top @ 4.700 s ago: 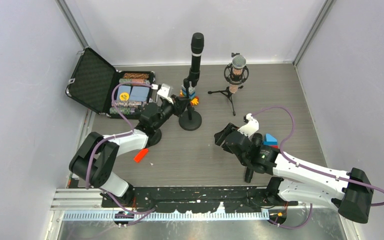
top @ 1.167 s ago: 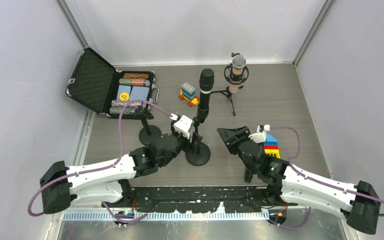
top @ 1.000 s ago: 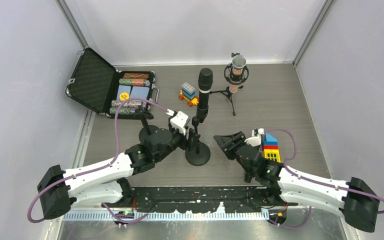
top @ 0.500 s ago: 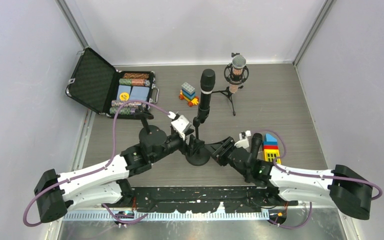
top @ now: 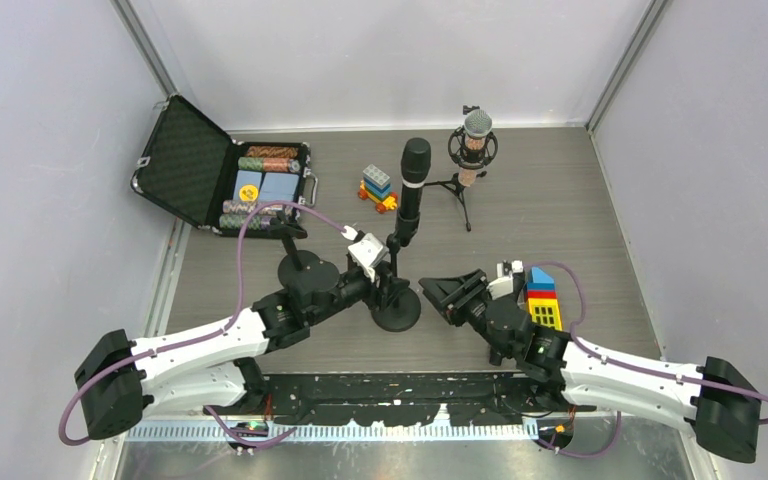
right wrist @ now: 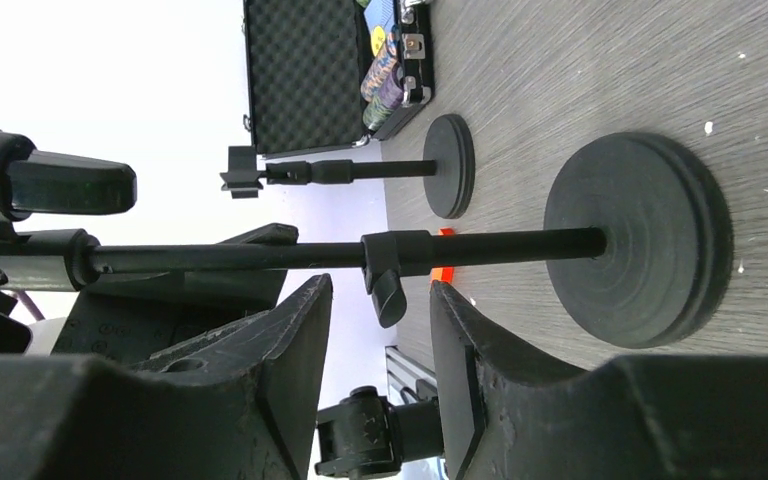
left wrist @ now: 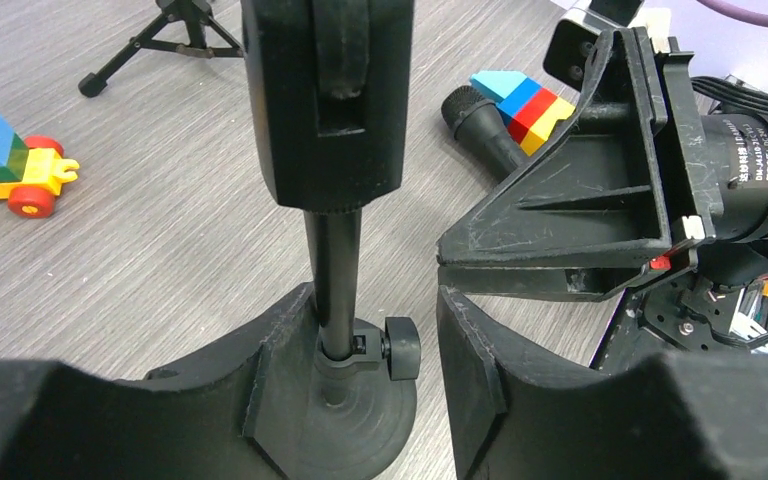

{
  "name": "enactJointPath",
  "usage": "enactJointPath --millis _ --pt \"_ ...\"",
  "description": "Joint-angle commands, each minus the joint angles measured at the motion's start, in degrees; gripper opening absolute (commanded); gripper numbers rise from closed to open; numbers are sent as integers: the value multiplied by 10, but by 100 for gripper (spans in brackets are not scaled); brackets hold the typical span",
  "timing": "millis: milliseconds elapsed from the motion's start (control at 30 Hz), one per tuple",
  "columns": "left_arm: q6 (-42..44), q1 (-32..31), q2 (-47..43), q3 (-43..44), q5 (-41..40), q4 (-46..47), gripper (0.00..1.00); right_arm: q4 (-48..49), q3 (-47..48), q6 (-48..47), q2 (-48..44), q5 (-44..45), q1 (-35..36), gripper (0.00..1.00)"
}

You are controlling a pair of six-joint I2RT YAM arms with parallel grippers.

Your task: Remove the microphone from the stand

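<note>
A black microphone (top: 413, 185) stands upright in the clip of a black stand with a round base (top: 397, 312). My left gripper (top: 384, 284) is open with its jaws on either side of the stand's pole (left wrist: 337, 285), near its top; the clamp knob (left wrist: 401, 347) sits below them. The stand's top joint fills the top of the left wrist view. My right gripper (top: 442, 293) is open and empty, just right of the base. In the right wrist view the pole's clamp (right wrist: 390, 268) lies ahead of its open jaws (right wrist: 380, 340).
An empty second stand (top: 299, 262) is left of the arms. An open black case (top: 222, 175) lies at the back left. A toy block car (top: 378, 189) and a tripod microphone (top: 474, 142) stand behind. A coloured block (top: 541, 297) and a loose microphone (left wrist: 482, 128) lie at the right.
The stand with the microphone has come from the back toward the near edge with my left gripper. My right gripper has swung in beside the base, then eased slightly back.
</note>
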Motion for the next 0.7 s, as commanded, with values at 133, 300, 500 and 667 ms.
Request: enactJointPath --millis 133,300,500,667 --pt "8 3 -14 21 -13 27 45 134 -17 -16 78 -45 3 46" --pt "-5 2 -9 17 -13 54 43 213 -20 -22 134 -73 4 44" --pt "4 2 -11 23 -26 56 42 262 -15 -36 168 -95 3 44" --pt "13 2 -6 31 -26 51 40 263 -20 -35 158 -88 3 42"
